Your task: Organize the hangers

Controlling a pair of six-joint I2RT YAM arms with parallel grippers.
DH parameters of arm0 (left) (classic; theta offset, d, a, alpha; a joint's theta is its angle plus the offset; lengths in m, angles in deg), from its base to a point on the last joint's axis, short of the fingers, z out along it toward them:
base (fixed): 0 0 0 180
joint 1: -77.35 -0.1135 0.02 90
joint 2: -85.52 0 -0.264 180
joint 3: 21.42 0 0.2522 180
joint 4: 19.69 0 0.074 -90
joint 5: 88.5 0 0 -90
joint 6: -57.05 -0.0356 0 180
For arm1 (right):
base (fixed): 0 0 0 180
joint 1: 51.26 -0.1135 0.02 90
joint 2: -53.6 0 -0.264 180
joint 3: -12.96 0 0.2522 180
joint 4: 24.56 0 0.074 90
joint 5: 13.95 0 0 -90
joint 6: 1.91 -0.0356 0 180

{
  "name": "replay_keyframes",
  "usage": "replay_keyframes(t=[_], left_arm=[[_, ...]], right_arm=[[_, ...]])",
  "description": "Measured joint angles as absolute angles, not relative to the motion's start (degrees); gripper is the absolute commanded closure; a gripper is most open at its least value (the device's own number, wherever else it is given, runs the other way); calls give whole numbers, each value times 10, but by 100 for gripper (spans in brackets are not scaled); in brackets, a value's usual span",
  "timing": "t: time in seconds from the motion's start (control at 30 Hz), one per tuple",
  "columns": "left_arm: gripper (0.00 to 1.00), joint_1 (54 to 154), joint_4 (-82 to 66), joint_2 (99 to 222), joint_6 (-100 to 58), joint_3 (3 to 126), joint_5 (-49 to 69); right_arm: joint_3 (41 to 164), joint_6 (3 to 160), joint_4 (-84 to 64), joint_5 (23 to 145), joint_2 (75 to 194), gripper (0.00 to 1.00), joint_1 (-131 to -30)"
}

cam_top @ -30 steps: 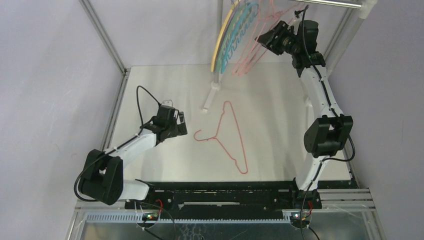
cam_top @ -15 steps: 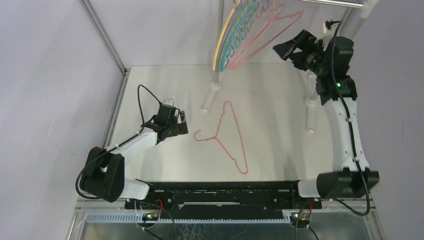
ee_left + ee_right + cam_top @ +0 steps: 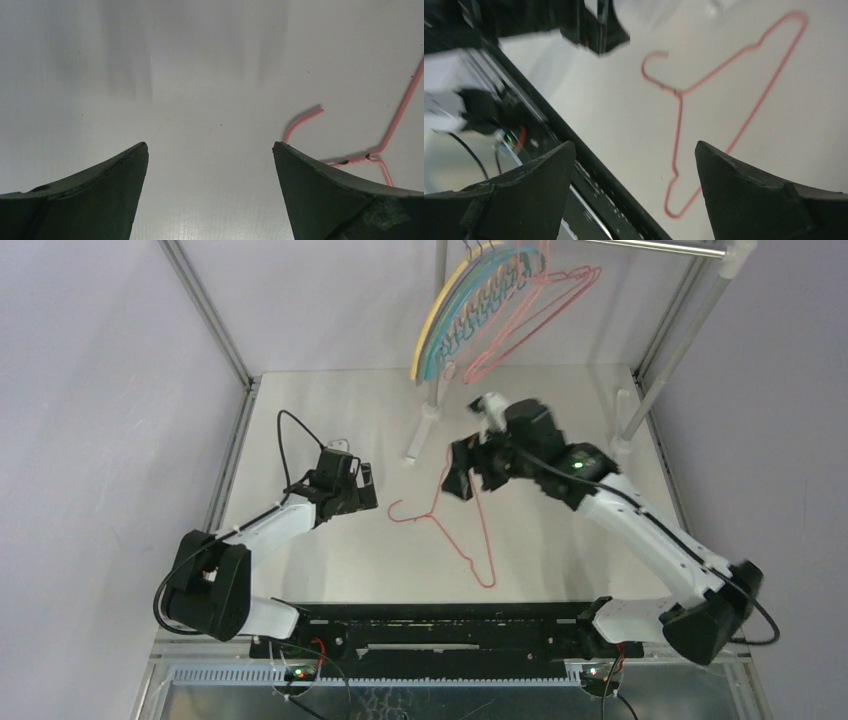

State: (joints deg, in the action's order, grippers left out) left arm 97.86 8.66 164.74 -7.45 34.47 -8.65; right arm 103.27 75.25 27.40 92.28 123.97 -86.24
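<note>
A red/pink wire hanger (image 3: 432, 515) lies flat on the white table, hook to the left. It also shows in the left wrist view (image 3: 300, 119) and the right wrist view (image 3: 680, 95). Yellow (image 3: 430, 330), teal (image 3: 470, 310) and pink hangers (image 3: 530, 320) hang on the silver rail (image 3: 650, 247) at the back. My left gripper (image 3: 365, 483) is open and empty, just left of the lying hanger's hook; between its fingertips (image 3: 210, 146) is bare table. My right gripper (image 3: 462, 475) is open and empty, above the lying hanger's far end (image 3: 634, 145).
The rack's left pole (image 3: 438, 340) stands on a white foot (image 3: 418, 440) beside the right gripper. The right pole (image 3: 680, 335) slants at the back right. A black rail (image 3: 450, 625) runs along the near edge. A frame post (image 3: 205, 310) bounds the left side.
My right arm has swung down from the rail at the back right to above the hanger on the table. The hung hangers have shifted slightly left. The left arm has stayed put.
</note>
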Motion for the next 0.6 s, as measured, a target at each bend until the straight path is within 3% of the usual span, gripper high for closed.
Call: replay_keyframes(t=[0.33, 0.6], left_arm=[[1, 979, 85, 1637, -73, 343, -86], [1, 979, 83, 1605, -69, 322, -88]], right_arm=[[977, 832, 280, 817, 1408, 17, -972], [953, 835, 225, 769, 1517, 38, -986]])
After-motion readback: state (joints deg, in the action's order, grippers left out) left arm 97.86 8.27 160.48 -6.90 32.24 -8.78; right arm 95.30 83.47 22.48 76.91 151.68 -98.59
